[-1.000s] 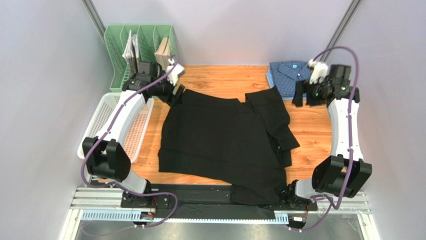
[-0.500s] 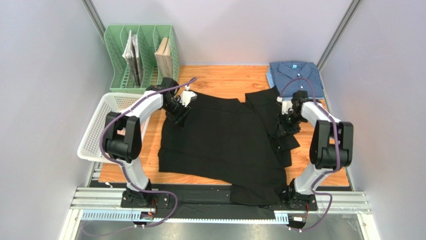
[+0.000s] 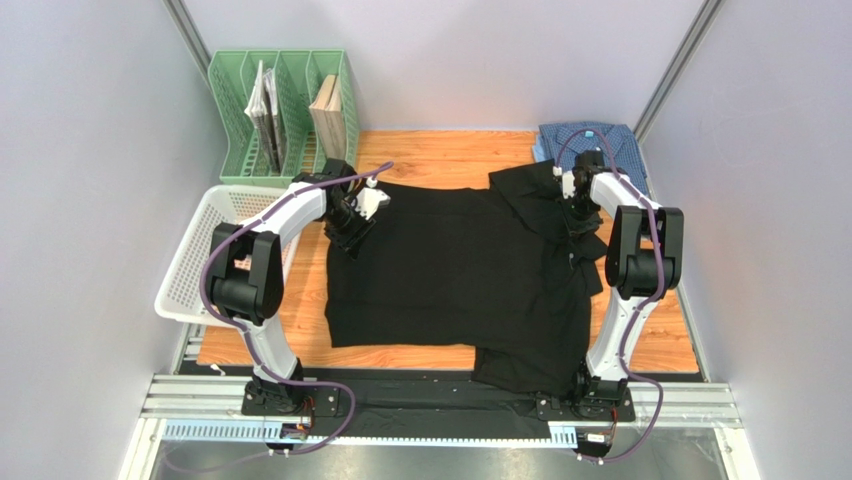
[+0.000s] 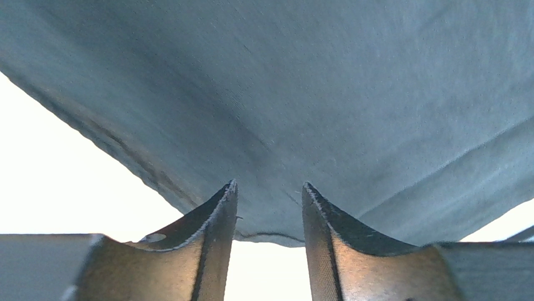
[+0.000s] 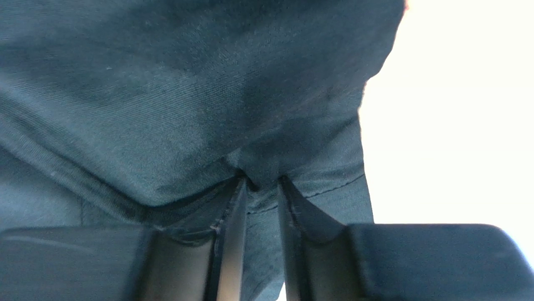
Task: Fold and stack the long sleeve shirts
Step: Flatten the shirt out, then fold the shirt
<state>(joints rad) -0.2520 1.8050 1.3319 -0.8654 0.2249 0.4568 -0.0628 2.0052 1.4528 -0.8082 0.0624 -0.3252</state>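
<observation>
The black long sleeve shirt (image 3: pixel 450 270) lies spread on the wooden table (image 3: pixel 440 155), and its lower right part hangs over the near edge. The blue checked shirt (image 3: pixel 622 140) lies folded at the far right corner, partly behind the right arm. My left gripper (image 3: pixel 352 222) sits at the black shirt's far left edge. In the left wrist view its fingers (image 4: pixel 269 185) stand apart, with the cloth's hem (image 4: pixel 313 94) lying between the tips. My right gripper (image 3: pixel 578 215) is at the shirt's far right. It is slightly open over a bunch of black cloth (image 5: pixel 157 94).
A green file rack (image 3: pixel 285 110) with papers stands at the far left. A white mesh basket (image 3: pixel 205 250) sits beside the left arm at the table's left edge. Grey walls close in on both sides.
Both arms came down from above onto the black shirt's far corners and their jaws narrowed. The right side of the shirt has been drawn back toward the blue shirt, and the whole shirt has shifted.
</observation>
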